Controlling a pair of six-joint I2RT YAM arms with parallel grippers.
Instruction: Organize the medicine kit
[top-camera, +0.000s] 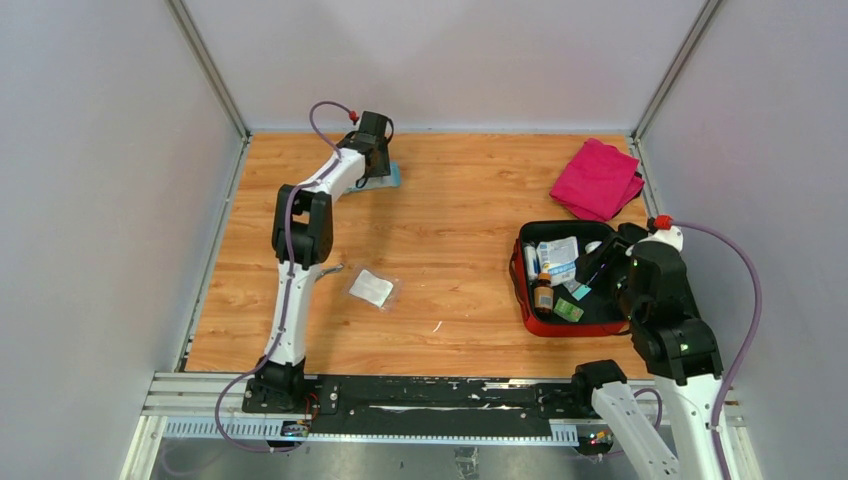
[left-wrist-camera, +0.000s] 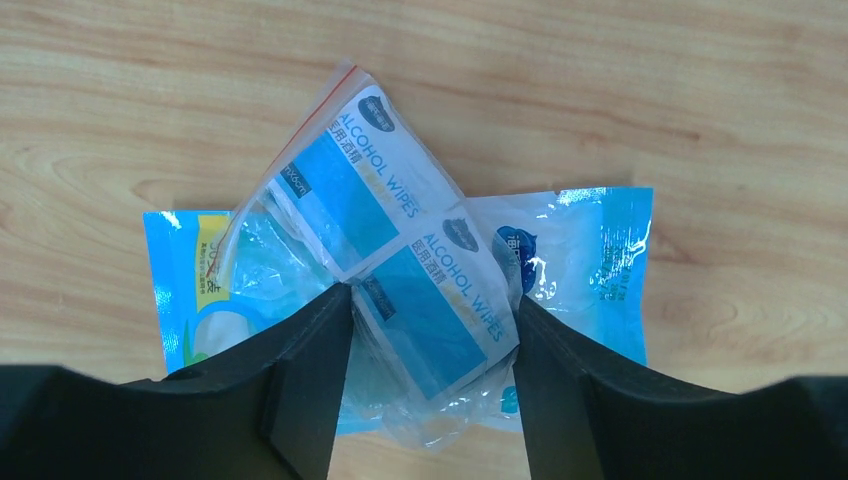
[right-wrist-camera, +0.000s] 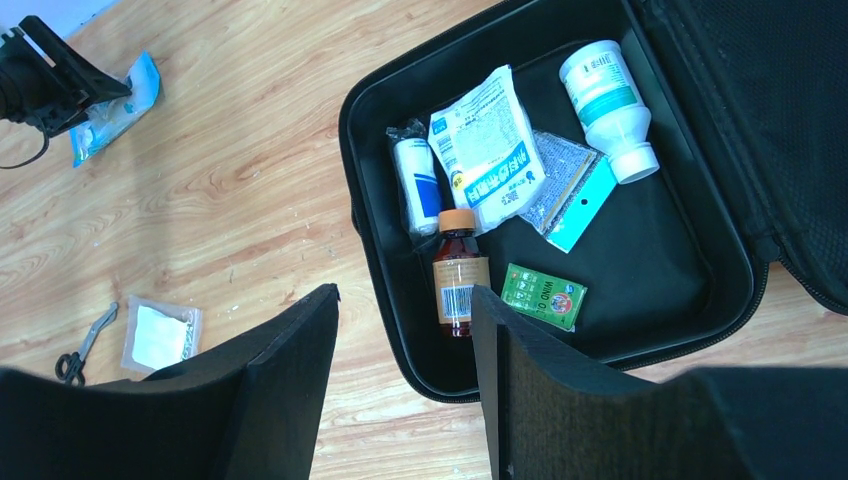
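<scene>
The medicine kit (top-camera: 520, 290) lies open at the right, red outside and black inside (right-wrist-camera: 372, 260), with a brown bottle (right-wrist-camera: 459, 275), a green box (right-wrist-camera: 543, 295), a white bottle (right-wrist-camera: 610, 105) and packets in it. My right gripper (right-wrist-camera: 405, 295) hangs open and empty above the kit's right side. At the back of the table, left of centre, my left gripper (left-wrist-camera: 432, 300) reaches down over a clear bag of alcohol wipes (left-wrist-camera: 400, 250). Both fingers press against the bag's sides. The bag rests on a blue packet (left-wrist-camera: 600, 260).
A magenta folded cloth (top-camera: 598, 178) lies at the back right beyond the kit. A clear gauze packet (top-camera: 371, 288) and small scissors (right-wrist-camera: 85, 345) lie mid-table near the left arm. Grey walls close in the left, right and back edges.
</scene>
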